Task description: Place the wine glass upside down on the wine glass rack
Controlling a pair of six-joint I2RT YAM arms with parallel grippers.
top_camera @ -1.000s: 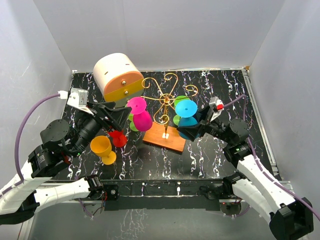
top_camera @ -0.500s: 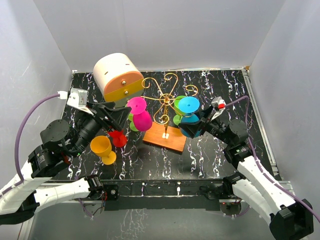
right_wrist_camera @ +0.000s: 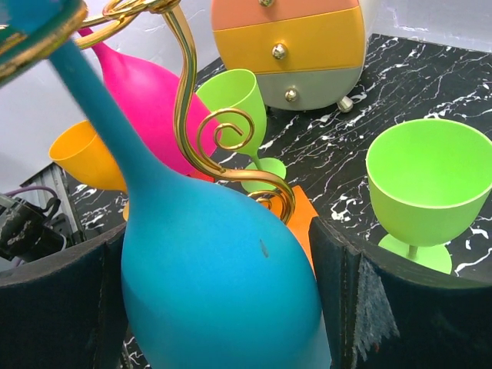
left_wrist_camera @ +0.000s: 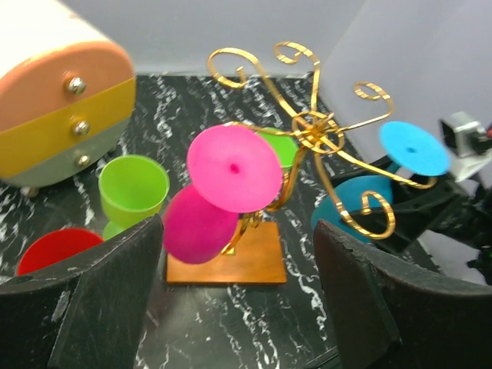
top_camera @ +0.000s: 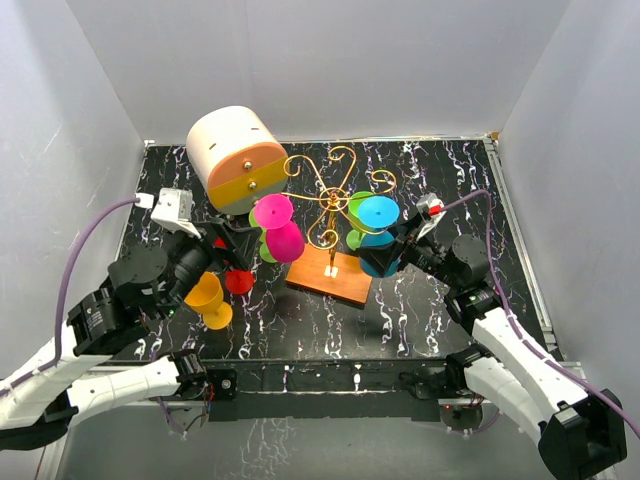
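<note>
Top external: one gold rack (top_camera: 335,283), six glasses (top_camera: 283,240) (blue glass (top_camera: 377,213) between right jaws).

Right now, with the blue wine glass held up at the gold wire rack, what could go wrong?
If the right gripper opens before the foot of the blue wine glass rests on the gold wire rack, the glass may slip and fall. Tugging the thin wire could also shake the pink wine glass hanging there.
</note>
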